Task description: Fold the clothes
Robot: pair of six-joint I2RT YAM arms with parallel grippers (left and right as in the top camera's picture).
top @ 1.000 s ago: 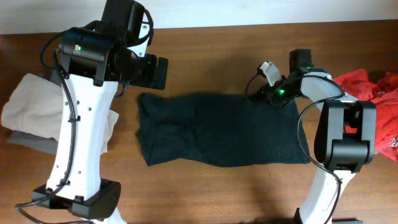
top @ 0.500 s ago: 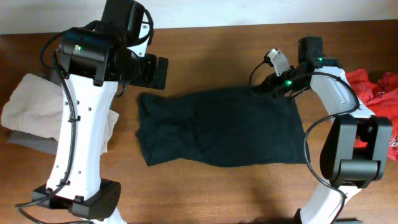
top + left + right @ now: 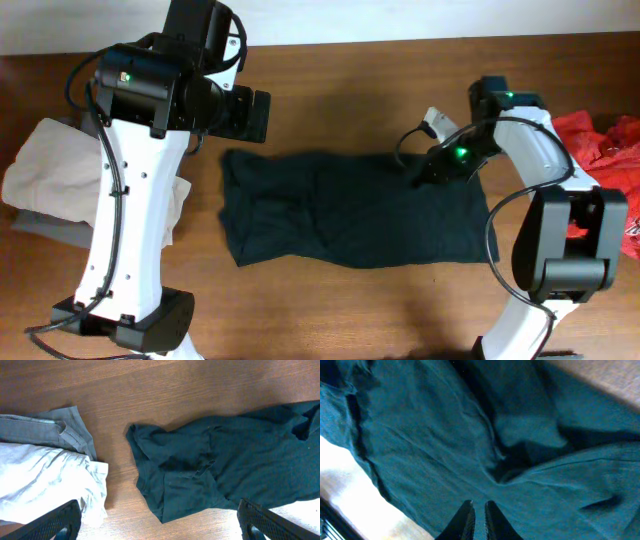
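Note:
The clothes point(image 3: 340, 210) are one black T-shirt, spread wide and rumpled across the middle of the table. My right gripper point(image 3: 422, 178) is low over its upper right part. In the right wrist view its jaws point(image 3: 479, 505) stand almost together with the dark fabric point(image 3: 445, 425) filling the thin slit between them, and a raised fold runs just ahead. My left gripper point(image 3: 248, 115) hangs high beyond the shirt's upper left corner. In the left wrist view it point(image 3: 160, 527) is wide open with nothing in it, and the shirt point(image 3: 225, 460) lies far below.
A beige garment point(image 3: 50, 165) lies on a grey one point(image 3: 40, 225) at the table's left edge, also in the left wrist view as the beige garment point(image 3: 45, 480) and the grey one point(image 3: 45, 425). A red garment point(image 3: 600, 135) lies at the far right. Bare wood point(image 3: 350, 300) runs along the front.
My right gripper rose toward the far edge, drawing the shirt's upper right edge up with it, then came back down over the shirt. The left arm has not moved.

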